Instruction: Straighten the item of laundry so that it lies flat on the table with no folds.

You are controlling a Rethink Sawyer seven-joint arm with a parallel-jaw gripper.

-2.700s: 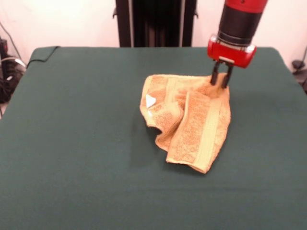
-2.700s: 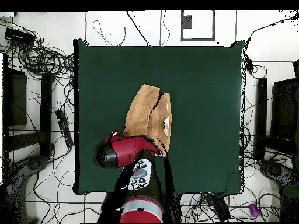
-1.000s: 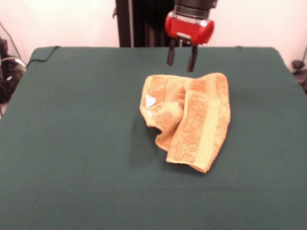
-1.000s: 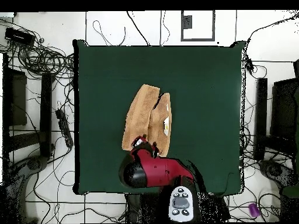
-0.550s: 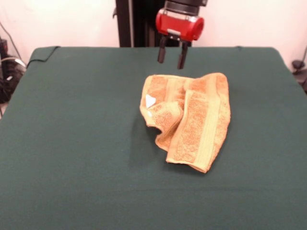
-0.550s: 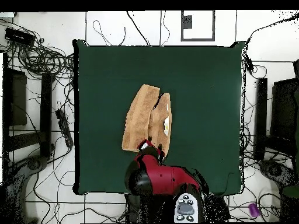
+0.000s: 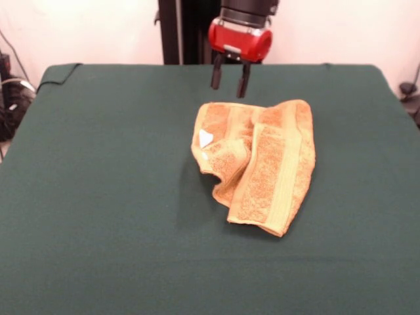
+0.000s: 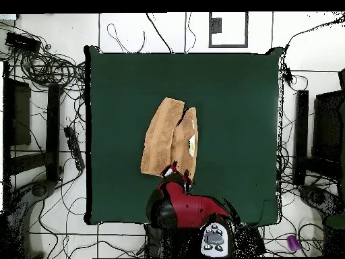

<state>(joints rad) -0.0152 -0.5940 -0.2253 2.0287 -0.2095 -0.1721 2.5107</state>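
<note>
Gripper (image 7: 230, 80) hangs with its two fingers apart, empty, just behind the towel's far edge | Towel (image 7: 259, 164) lies crumpled near the table's middle, folded over itself, white label (image 7: 205, 138) showing on its left fold | Table (image 7: 98, 197) green, spreading wide around | Cables (image 8: 44, 67) tangle on the floor beside it.

The orange-tan towel (image 7: 259, 164) (image 8: 168, 143) lies crumpled near the middle of the green table (image 7: 98, 197) (image 8: 236, 101). It is folded over itself lengthwise, border bands showing. A small white label (image 7: 205, 138) (image 8: 192, 144) shows at one edge.
</note>
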